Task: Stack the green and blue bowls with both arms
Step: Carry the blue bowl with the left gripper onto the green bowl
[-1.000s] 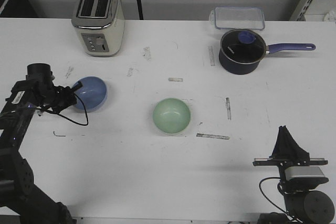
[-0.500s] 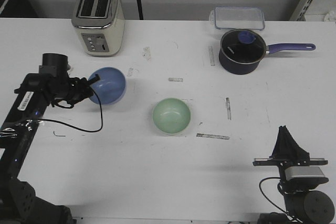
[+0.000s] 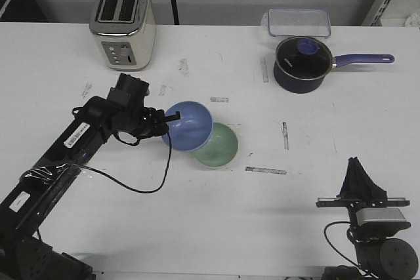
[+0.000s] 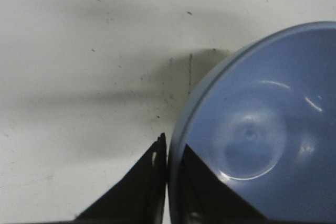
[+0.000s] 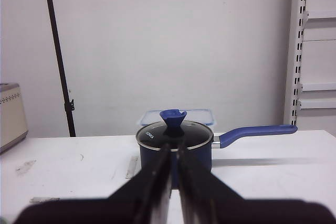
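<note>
The blue bowl (image 3: 188,126) hangs tilted in my left gripper (image 3: 168,126), and it overlaps the left rim of the green bowl (image 3: 221,148), which sits on the table at the middle. In the left wrist view the two dark fingers pinch the blue bowl (image 4: 257,129) by its rim, one inside and one outside, so the left gripper (image 4: 169,153) is shut on it. The green bowl does not show in that view. My right gripper (image 3: 357,170) rests at the front right, far from both bowls. Its fingers (image 5: 157,171) are pressed nearly together on nothing.
A cream toaster (image 3: 123,23) stands at the back left. A dark saucepan (image 3: 300,63) with a glass lid and purple handle stands at the back right, with a clear plastic box (image 3: 297,21) behind it. The saucepan (image 5: 176,145) lies straight ahead of the right gripper.
My left arm has carried the blue bowl to the right, from the table's left side to over the green bowl's left edge. The right arm has not moved.
</note>
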You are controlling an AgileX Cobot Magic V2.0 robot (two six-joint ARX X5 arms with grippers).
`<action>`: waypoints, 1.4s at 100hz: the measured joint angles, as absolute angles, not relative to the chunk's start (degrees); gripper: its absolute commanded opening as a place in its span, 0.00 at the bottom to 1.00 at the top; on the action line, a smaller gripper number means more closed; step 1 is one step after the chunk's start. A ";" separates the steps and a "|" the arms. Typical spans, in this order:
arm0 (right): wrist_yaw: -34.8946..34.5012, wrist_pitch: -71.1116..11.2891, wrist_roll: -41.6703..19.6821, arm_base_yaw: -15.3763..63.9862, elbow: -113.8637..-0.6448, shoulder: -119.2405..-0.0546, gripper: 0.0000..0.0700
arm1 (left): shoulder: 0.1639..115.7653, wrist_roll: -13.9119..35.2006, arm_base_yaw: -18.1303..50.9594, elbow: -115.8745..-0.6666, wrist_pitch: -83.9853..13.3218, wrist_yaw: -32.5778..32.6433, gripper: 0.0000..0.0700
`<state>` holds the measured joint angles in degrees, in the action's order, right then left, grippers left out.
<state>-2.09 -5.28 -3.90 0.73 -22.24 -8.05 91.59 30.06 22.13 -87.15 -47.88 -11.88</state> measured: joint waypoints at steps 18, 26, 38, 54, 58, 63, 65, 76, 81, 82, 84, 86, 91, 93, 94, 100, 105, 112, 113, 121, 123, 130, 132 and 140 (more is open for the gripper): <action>-2.11 -5.28 -3.88 0.73 -22.24 -8.05 0.02 | 94.35 30.83 25.36 -88.16 -48.51 -11.66 0.00; -2.11 -5.28 -3.88 0.73 -22.24 -8.05 0.02 | 95.85 30.85 27.35 -89.23 -48.45 -11.64 0.00; -2.11 -5.28 -3.88 0.73 -22.24 -8.05 0.02 | 98.06 30.85 29.95 -91.85 -48.45 -11.75 0.00; -2.09 -5.28 -3.88 0.73 -22.24 -8.05 0.02 | 100.71 30.87 31.18 -93.06 -47.31 -11.51 0.00; -2.11 -5.28 -3.90 0.73 -22.24 -8.05 0.02 | 101.41 30.87 31.33 -93.06 -47.13 -11.25 0.00; -2.09 -5.28 -3.88 0.73 -22.24 -8.05 0.02 | 102.17 30.87 31.62 -93.06 -46.63 -10.59 0.00; -2.09 -5.28 -3.88 0.73 -22.24 -8.05 0.02 | 102.41 30.87 31.66 -93.06 -46.48 -10.37 0.00; -2.09 -5.28 -3.88 0.73 -22.24 -8.05 0.02 | 103.04 30.87 31.75 -93.06 -46.44 -10.04 0.00; -2.09 -5.30 -3.88 0.73 -22.24 -8.05 0.02 | 103.18 30.87 31.75 -93.06 -46.39 -9.89 0.00; -2.09 -5.28 -3.90 0.73 -22.24 -8.05 0.02 | 103.26 30.87 31.75 -93.06 -46.39 -9.87 0.00; -2.09 -5.28 -3.88 0.73 -22.24 -8.05 0.02 | 103.33 30.85 31.75 -93.06 -46.41 -9.87 0.00; -2.09 -5.28 -3.88 0.73 -22.24 -8.05 0.02 | 103.46 30.85 31.75 -93.03 -46.41 -9.87 0.00; -2.09 -5.28 -3.88 0.73 -22.24 -8.05 0.02 | 103.70 30.83 31.77 -93.03 -46.46 -10.04 0.01; -2.09 -5.28 -3.88 0.73 -22.24 -8.05 0.02 | 103.85 30.83 31.79 -93.06 -46.46 -10.20 0.02; -2.09 -5.28 -3.88 0.73 -22.24 -8.05 0.02 | 103.90 30.83 31.79 -93.03 -46.46 -10.26 0.02; -2.04 -5.28 -3.90 0.73 -22.24 -8.05 0.02 | 104.22 30.83 31.94 -93.06 -46.50 -10.37 0.06; -2.04 -5.28 -3.90 0.73 -22.24 -8.05 0.02 | 104.33 30.83 32.05 -93.06 -46.48 -10.37 0.11; -2.07 -5.28 -3.90 0.73 -22.24 -8.05 0.02 | 104.36 30.81 32.23 -93.03 -46.44 -10.46 0.13; -2.04 -5.28 -3.90 0.73 -22.24 -8.05 0.02 | 104.36 30.81 32.27 -93.06 -46.44 -10.46 0.13; -2.02 -5.28 -3.90 0.73 -22.24 -8.05 0.02 | 104.36 30.81 32.27 -93.06 -46.46 -10.44 0.13; -2.02 -5.28 -3.88 0.73 -22.24 -8.05 0.02 | 104.36 30.81 32.27 -93.06 -46.46 -10.46 0.13; -2.04 -5.30 -3.88 0.73 -22.24 -8.05 0.02 | 104.36 30.81 32.27 -93.03 -46.48 -10.44 0.13; -2.02 -5.28 -3.88 0.73 -22.24 -8.05 0.02 | 104.36 30.81 32.27 -93.03 -46.48 -10.44 0.13; -2.02 -5.28 -3.90 0.73 -22.24 -8.05 0.02 | 104.36 30.81 32.27 -93.06 -46.46 -10.46 0.13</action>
<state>-2.02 -5.28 -3.90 0.73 -22.24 -8.05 104.36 30.81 32.27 -93.06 -46.46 -10.46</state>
